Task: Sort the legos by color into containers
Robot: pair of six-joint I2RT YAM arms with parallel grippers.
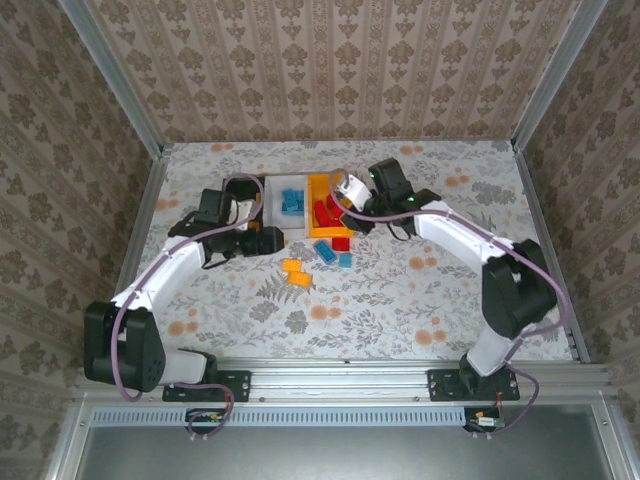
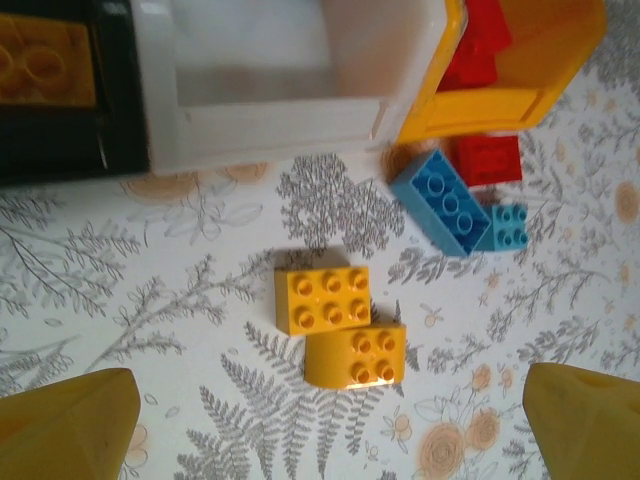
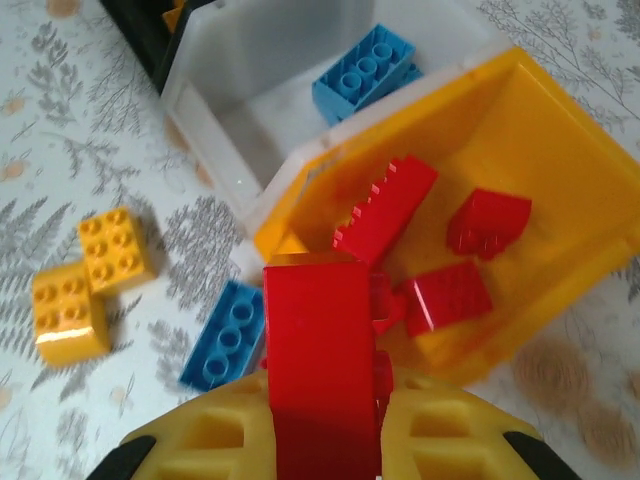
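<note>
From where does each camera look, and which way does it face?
Top external: above and behind both arms, looking down on the table.
Left wrist: low over the table, facing the two orange bricks; open left gripper at the bottom edge.
Right wrist: above the orange-yellow bin; right gripper shut on a red brick.
Shared: both wrist views hold those orange bricks and the white bin.
</note>
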